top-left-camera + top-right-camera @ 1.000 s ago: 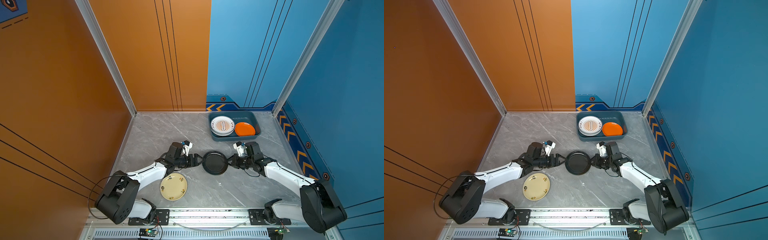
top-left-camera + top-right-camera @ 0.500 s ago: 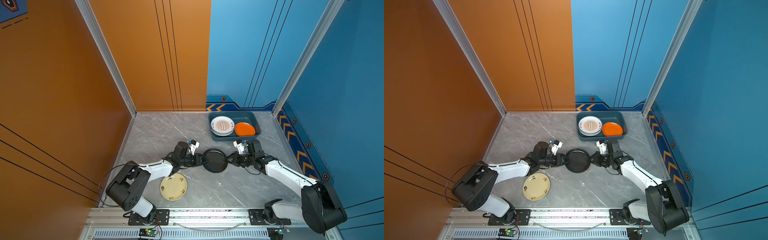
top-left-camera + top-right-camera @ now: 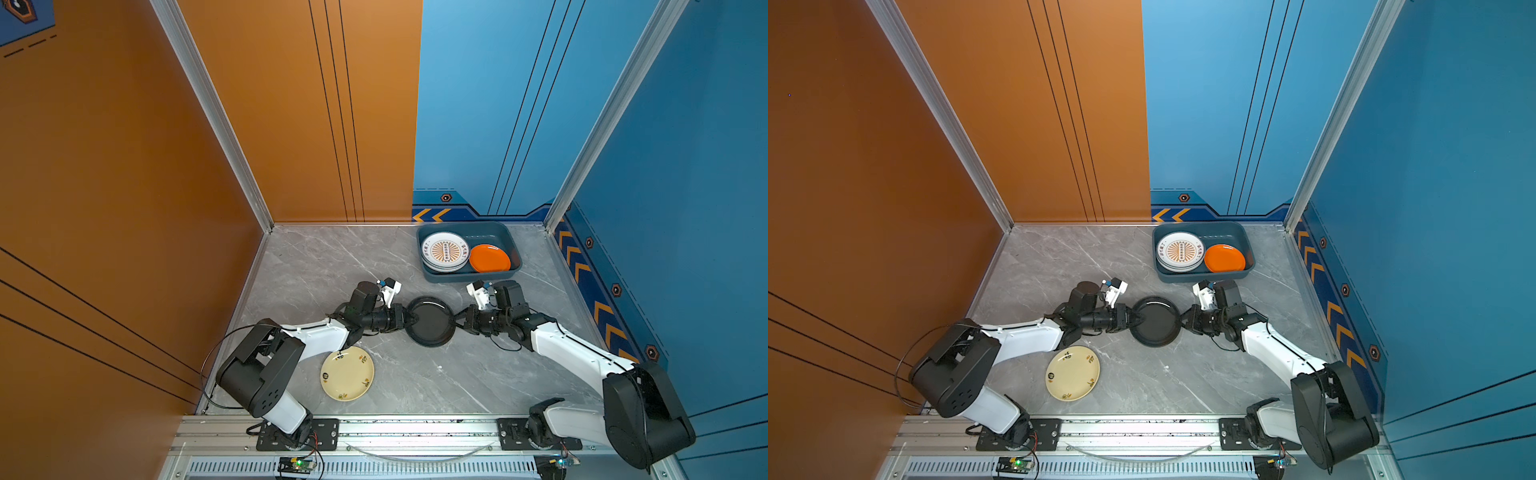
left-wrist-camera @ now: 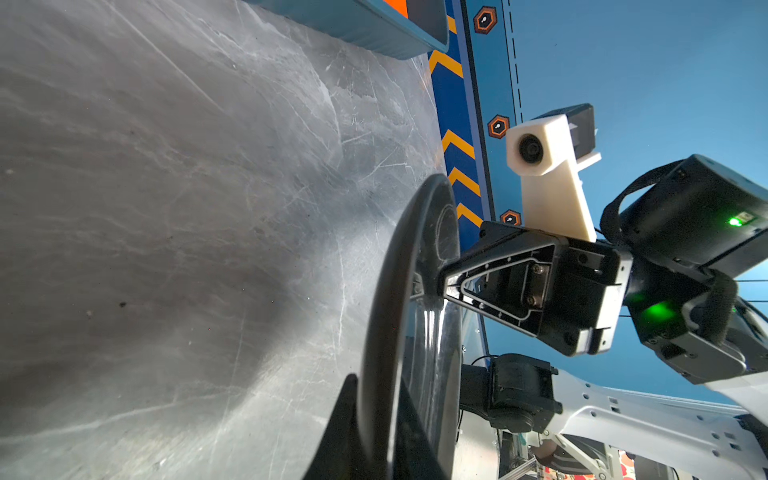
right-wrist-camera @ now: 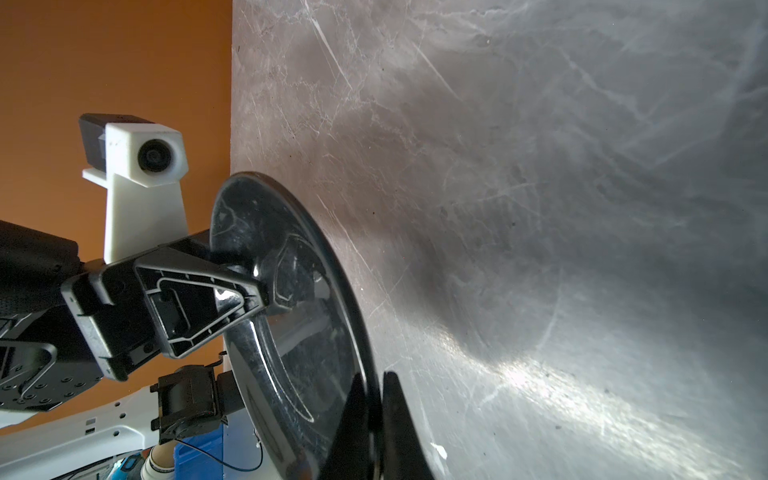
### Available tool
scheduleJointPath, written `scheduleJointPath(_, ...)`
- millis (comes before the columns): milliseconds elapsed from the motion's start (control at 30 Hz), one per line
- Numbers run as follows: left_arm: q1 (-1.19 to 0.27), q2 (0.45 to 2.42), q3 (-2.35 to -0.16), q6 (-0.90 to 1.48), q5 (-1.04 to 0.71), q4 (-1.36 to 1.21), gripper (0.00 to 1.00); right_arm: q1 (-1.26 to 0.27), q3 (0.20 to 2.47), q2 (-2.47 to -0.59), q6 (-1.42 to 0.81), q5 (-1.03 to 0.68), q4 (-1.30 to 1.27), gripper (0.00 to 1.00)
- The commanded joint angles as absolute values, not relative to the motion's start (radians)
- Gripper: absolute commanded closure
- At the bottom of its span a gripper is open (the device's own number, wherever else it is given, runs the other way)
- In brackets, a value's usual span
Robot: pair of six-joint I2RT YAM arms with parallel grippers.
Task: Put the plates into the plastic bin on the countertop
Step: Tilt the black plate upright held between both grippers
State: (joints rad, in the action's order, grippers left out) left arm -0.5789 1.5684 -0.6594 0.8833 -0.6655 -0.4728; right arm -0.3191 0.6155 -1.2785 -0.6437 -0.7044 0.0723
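Observation:
A black plate (image 3: 430,321) (image 3: 1155,321) hangs level just above the grey countertop (image 3: 415,382), held from both sides. My left gripper (image 3: 409,320) (image 4: 378,399) is shut on its left rim, one finger over and one under. On the opposite rim my right gripper (image 3: 457,322) (image 5: 374,382) is shut too. The plastic bin (image 3: 465,276) (image 3: 1200,276) stands at the back right. It holds a stack topped by a sunburst plate (image 3: 445,250) and an orange plate (image 3: 489,257). A cream plate (image 3: 347,373) (image 3: 1072,373) lies near the front, under my left forearm.
Orange and blue walls close the countertop in at the left, back and right. An aluminium rail (image 3: 415,428) with both arm bases runs along the front edge. The bin's front wall is close behind my right wrist.
My left gripper has moved right to the black plate's rim and closed on it. The right gripper has kept its hold on the other rim.

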Motion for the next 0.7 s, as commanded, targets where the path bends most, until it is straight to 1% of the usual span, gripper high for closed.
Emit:
scheduleJointPath(0,-0.597,1.583,-0.686,0.844,-0.696,-0.487,0.88,-0.316,0.609,-1.26,-0.676,-0.749,0.005,0.92)
scheduleJointPath(133,-0.6,1.585,-0.695,0.845,-0.699,-0.486,0.89,-0.317,0.587,-1.281,-0.705,-0.804,-0.09,0.73)
scheduleJointPath(233,-0.603,1.587,-0.701,0.848,-0.699,-0.486,0.89,-0.319,0.572,-1.311,-0.739,-0.851,-0.178,0.67)
scheduleJointPath(400,-0.61,1.588,-0.713,0.853,-0.701,-0.486,0.89,-0.326,0.546,-1.369,-0.817,-0.907,-0.344,0.68)
scheduleJointPath(533,-0.612,1.587,-0.716,0.855,-0.701,-0.486,0.89,-0.334,0.532,-1.41,-0.869,-0.934,-0.456,0.76)
scheduleJointPath(667,-0.612,1.591,-0.722,0.856,-0.704,-0.487,0.89,-0.345,0.533,-1.438,-0.898,-0.952,-0.521,0.81)
